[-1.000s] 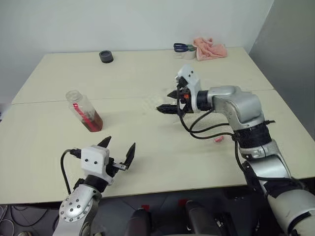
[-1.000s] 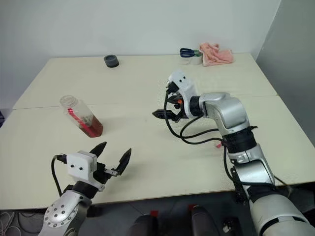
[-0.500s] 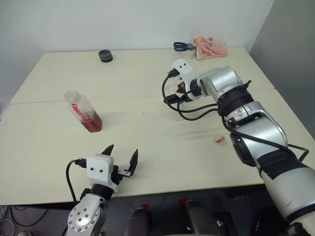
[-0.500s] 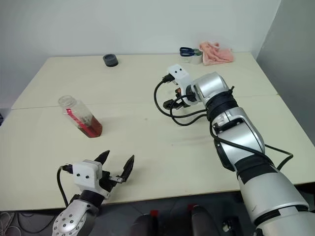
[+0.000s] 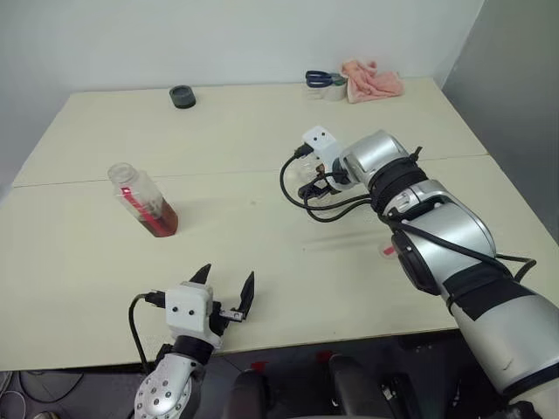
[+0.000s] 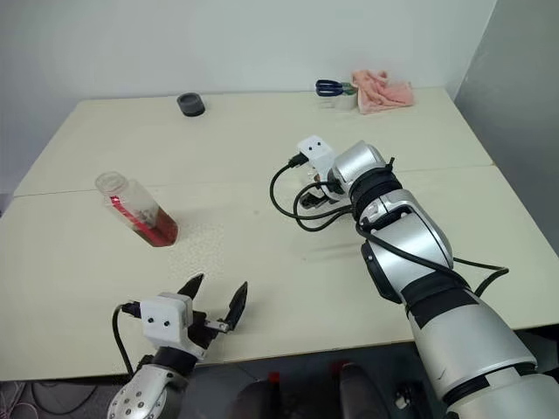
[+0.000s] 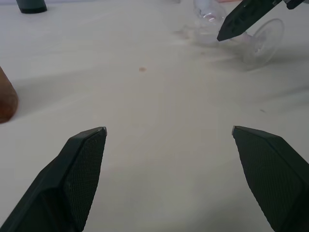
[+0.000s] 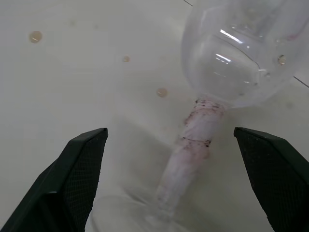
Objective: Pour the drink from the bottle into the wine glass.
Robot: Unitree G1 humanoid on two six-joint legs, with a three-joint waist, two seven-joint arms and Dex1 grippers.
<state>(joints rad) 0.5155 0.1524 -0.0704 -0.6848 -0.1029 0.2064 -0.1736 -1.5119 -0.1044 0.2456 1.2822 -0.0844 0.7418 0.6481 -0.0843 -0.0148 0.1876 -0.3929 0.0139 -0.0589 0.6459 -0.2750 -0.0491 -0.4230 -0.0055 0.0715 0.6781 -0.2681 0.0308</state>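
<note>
Wine glass (image 8: 227, 63): clear, stemmed; seen in the right wrist view with its stem running between the two fingers and its foot nearest the camera; whether it stands or lies cannot be told; judged to be the thing about to be taken, by the stem.
Right gripper (image 8: 171, 145): jaws wide apart, nothing clamped; angled down over the table's middle, fingers either side of the stem but apart from it; judged placed so for a grasp below the bowl.
Bottle (image 5: 142, 199): uncapped, upright, on the left part of the table; well apart from the glass.
Drink (image 5: 161, 218): reddish-brown, pooled in the bottle's lower end; none seen in the glass, so pouring is judged not yet begun.
Left gripper (image 5: 229, 294): jaws spread, empty; held level near the table's front edge, well short of the bottle.
Table (image 5: 262, 113): pale; small spots beside the glass.
</note>
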